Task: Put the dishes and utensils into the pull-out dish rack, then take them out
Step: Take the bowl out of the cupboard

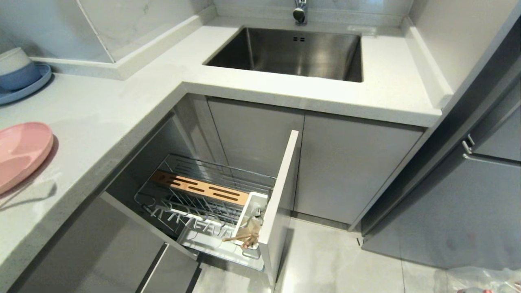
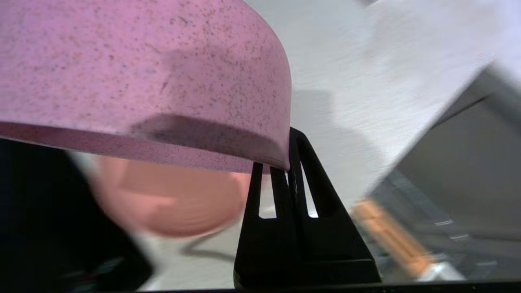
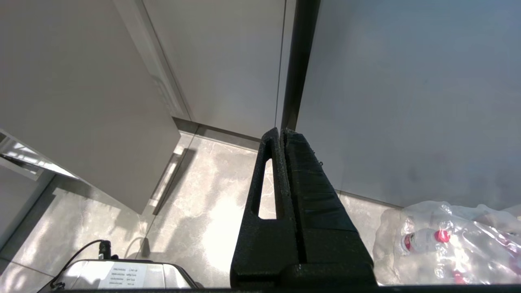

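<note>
- Pink bowl (image 2: 138, 77), matte, speckled with dark flecks, was pinched at its rim by the left gripper (image 2: 290, 165); black fingers (image 2: 303, 203) clenched on the rim edge, above the white countertop (image 2: 366, 101). Neither showed in the head view.
- Shallow oval pink plate (image 1: 20, 152) lay flat on the counter at the left edge of the head view; blurred below the bowl in the left wrist view (image 2: 171, 199).
- Pull-out dish rack (image 1: 203, 203) stood drawn out under the counter corner: chrome wire basket, slotted wooden strip (image 1: 201, 189), white plastic utensil cup (image 1: 253, 215) against its grey front panel (image 1: 281, 203).
- Wooden chopsticks (image 1: 240, 238) rested slanted in the cup; the fork could not be told apart there.
- Right gripper (image 3: 283, 136) hung over the grey marbled floor tiles (image 3: 203, 211) near grey cabinet doors (image 3: 81, 101), fingers pressed together, holding nothing.
- A white label with small print (image 3: 122, 277) on a device below; writing unreadable.
- Clear plastic bag of bottles (image 3: 447, 240), one red-capped, lay on the floor.
- Stainless sink (image 1: 293, 53) set in the speckled white counter; faucet (image 1: 300, 12) above; marble-look wall panel.
- Blue plate (image 1: 24, 87) bearing blue and white bowls (image 1: 16, 69), far left.
</note>
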{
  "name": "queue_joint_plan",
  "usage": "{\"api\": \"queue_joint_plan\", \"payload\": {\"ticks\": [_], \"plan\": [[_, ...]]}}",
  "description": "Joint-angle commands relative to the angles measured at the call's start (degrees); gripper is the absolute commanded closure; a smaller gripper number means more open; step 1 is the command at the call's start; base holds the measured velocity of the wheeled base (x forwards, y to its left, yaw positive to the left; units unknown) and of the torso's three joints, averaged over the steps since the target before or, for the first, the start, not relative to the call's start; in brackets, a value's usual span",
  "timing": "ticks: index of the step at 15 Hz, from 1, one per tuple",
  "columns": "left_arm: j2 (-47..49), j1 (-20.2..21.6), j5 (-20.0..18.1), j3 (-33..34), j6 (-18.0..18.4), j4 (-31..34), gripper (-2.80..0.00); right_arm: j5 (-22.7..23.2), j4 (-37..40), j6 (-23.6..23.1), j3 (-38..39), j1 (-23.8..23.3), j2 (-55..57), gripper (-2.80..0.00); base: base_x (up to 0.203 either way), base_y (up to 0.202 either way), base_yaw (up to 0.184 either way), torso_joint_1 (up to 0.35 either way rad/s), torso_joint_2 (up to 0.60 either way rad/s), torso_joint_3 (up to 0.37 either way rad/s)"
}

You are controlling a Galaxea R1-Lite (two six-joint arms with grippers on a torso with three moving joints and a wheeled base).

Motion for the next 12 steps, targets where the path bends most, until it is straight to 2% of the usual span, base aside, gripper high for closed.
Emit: {"api": "queue_joint_plan", "payload": {"ticks": [1, 2, 5, 7, 8, 9, 12], "plan": [[-0.92, 5.30, -1.27, -0.12, 8.27, 3.14, 0.00, 0.04, 0.02, -0.05, 0.00, 0.02, 0.00, 0.00, 0.000, 0.000, 0.000, 0.000, 0.00, 0.000], [-0.56, 6.44, -1.89, -0.69, 12.02, 6.34, 0.00, 0.01, 0.02, -0.01, 0.00, 0.02, 0.00, 0.00, 0.000, 0.000, 0.000, 0.000, 0.00, 0.000], [2.54, 8.35, -1.76, -4.37, 18.81, 14.40, 0.00, 0.05, 0.02, -0.04, 0.00, 0.02, 0.00, 0.00, 0.000, 0.000, 0.000, 0.000, 0.00, 0.000], [5.51, 9.52, -1.66, -7.52, 20.59, 18.03, 0.00, 0.05, 0.02, -0.05, 0.00, 0.02, 0.00, 0.00, 0.000, 0.000, 0.000, 0.000, 0.00, 0.000], [7.10, 10.46, -1.23, -8.10, 22.80, 19.42, 0.00, 0.05, 0.02, -0.05, 0.00, 0.02, 0.00, 0.00, 0.000, 0.000, 0.000, 0.000, 0.00, 0.000], [8.51, 11.32, 0.25, -8.23, 25.20, 20.29, 0.00, 0.05, 0.02, -0.05, 0.00, 0.02, 0.00, 0.00, 0.000, 0.000, 0.000, 0.000, 0.00, 0.000], [12.80, 12.34, 3.89, -8.36, 27.93, 24.07, 0.00, -0.01, 0.02, -0.05, 0.00, 0.02, 0.00, 0.00, 0.000, 0.000, 0.000, 0.000, 0.00, 0.000]]}}
